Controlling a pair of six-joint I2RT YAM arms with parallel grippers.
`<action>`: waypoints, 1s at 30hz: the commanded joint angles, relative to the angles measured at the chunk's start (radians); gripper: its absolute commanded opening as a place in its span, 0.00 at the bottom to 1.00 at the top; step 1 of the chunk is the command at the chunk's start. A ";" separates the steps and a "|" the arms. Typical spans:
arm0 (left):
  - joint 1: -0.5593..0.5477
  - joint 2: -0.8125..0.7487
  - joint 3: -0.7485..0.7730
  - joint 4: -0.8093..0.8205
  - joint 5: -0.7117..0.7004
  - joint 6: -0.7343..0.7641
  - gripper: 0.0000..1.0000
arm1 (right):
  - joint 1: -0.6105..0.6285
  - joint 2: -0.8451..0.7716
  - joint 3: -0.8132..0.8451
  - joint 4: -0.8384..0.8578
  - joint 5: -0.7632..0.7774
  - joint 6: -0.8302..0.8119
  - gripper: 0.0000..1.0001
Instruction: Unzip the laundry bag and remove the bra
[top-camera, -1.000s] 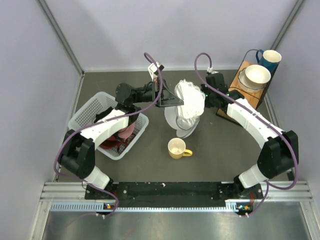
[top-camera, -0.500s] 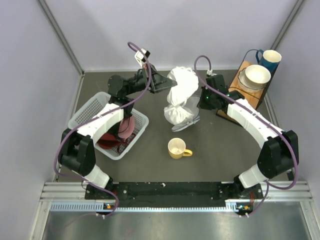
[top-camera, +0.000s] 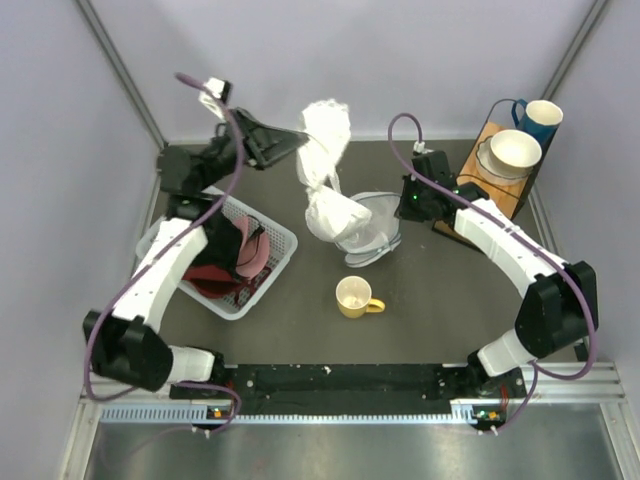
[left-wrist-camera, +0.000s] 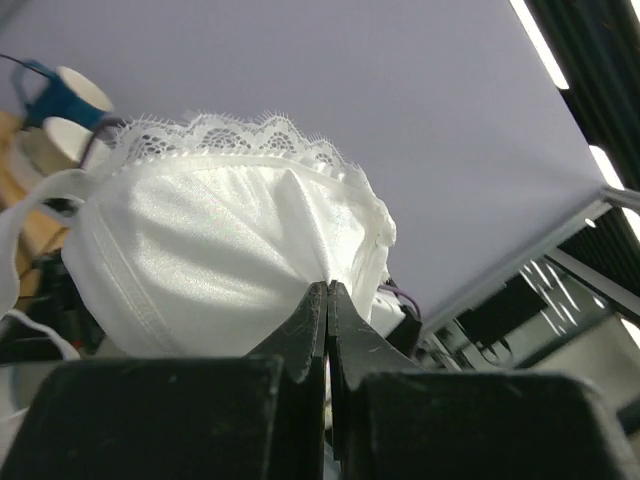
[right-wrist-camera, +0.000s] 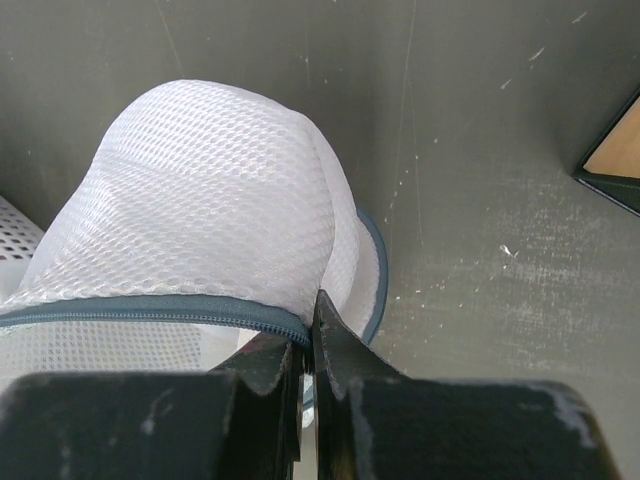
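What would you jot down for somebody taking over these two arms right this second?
Left pincer: shut on the bra, holding it high above the table.
Right pincer: shut on the zipper edge of the laundry bag, low above the table.
Bag: lies open mid-table, behind the yellow mug.
Done: bag unzipped, most of the bra pulled out.
Left to do: the bra's lower cup hangs at the bag's mouth. Lift it clear, then set it down.
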 joint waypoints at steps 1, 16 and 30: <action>0.152 -0.181 -0.010 -0.521 -0.078 0.322 0.00 | -0.004 -0.071 0.030 0.022 -0.002 -0.023 0.00; 0.450 -0.296 0.052 -1.420 -0.658 0.774 0.00 | -0.003 -0.156 0.078 0.004 0.004 -0.047 0.00; 0.513 -0.105 -0.155 -1.452 -1.052 0.723 0.00 | -0.003 -0.225 0.036 -0.008 0.035 -0.050 0.00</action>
